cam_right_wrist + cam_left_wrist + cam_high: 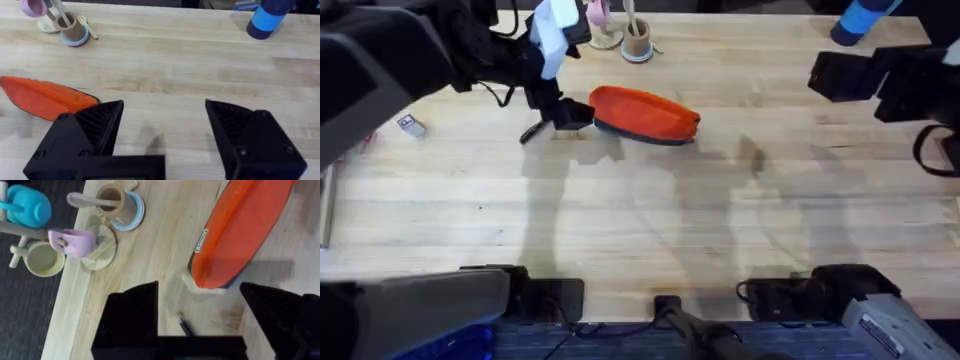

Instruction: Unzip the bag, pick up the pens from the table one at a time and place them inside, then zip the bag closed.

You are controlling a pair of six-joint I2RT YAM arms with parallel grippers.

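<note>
Pale wooden desk (650,220); orange bag (645,113) lies zipped. Left pincer (197,325) released, above desk, heading for bag end. Right pincer (162,137) released, idle, well apart from bag.

Dark carpeted floor (25,305) (speckled grey) lies beyond the tabletop's edge.

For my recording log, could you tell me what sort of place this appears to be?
Probably a lab or workshop bench for robot handling trials: a pale butcher-block table with two arms mounted at its near edge, holding staged props such as an orange bag and a mug rack.
</note>
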